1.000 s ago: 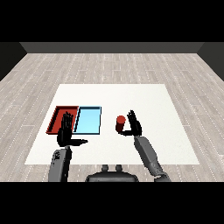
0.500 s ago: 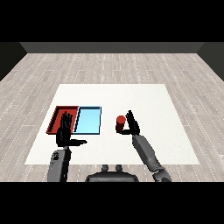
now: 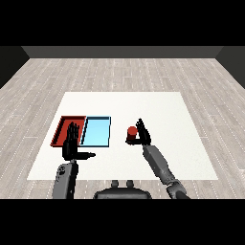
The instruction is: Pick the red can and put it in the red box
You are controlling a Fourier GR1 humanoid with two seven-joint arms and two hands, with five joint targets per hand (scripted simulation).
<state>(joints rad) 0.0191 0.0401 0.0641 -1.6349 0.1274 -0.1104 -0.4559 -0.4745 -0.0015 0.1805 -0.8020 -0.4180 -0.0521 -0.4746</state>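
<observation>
A white table (image 3: 143,103) stood on a pale plank floor, and near its left edge you had the red tray (image 3: 62,129) and the light blue tray (image 3: 97,131) lying side by side, touching. The red can (image 3: 131,134) stood upright on the table, just right of the blue tray and well apart from the red one. Your right hand (image 3: 142,133) was at the can, its fingers curling round it from the right, though I could not tell whether the can had left the surface. Your left hand (image 3: 72,146) hovered over the near edge of the red tray, fingers straight, holding nothing. By my judgement the grasp was only beginning; the lift, the carry across the blue tray and the release remained.
</observation>
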